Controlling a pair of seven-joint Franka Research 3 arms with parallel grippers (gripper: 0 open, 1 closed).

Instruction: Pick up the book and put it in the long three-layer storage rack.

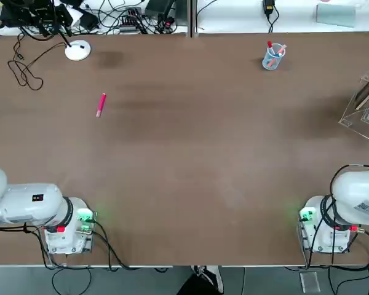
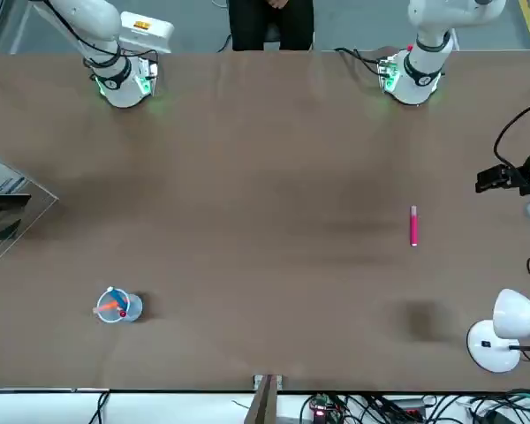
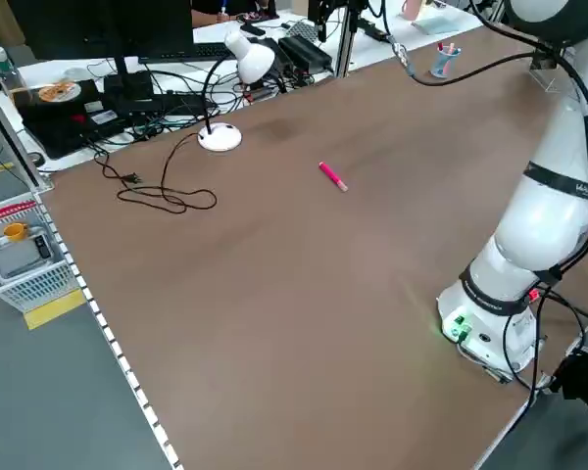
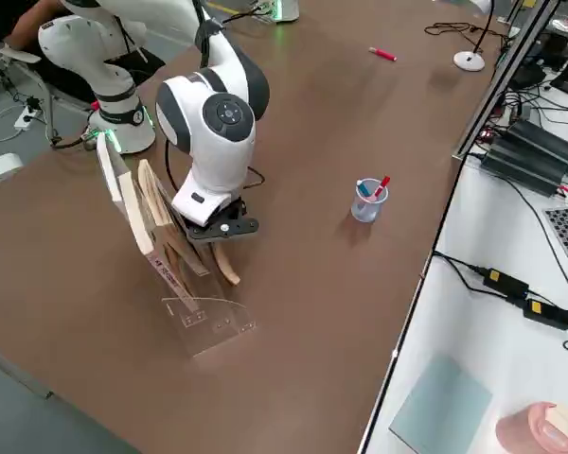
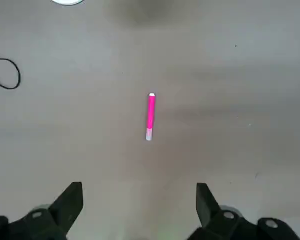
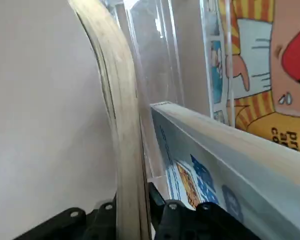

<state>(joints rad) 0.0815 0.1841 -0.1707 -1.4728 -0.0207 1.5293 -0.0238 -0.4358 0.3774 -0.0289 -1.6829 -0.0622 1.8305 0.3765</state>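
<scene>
extending out of the top view's left edge, the white left arm is cut off there; the left wrist view shows its black two-finger gripper released, fingers wide apart, nothing between them, facing down over the table. a looped black cable and a white round-based desk lamp are near the far left corner. right of these, a pink marker pen with a pale end lies alone on the brown, matt tabletop. in the front view a dark-clothed person, head out of frame, is behind the table between the arm bases. farther right stands a small clear cup of pens. at the right edge, the clear acrylic tiered rack is partly cut off and holds other books. the right arm reaches over it, its black gripper clenched on the thin dark-covered book, held upright beside a rack panel. the book's cover is mostly hidden; whether it rests in a tier cannot be told.
</scene>
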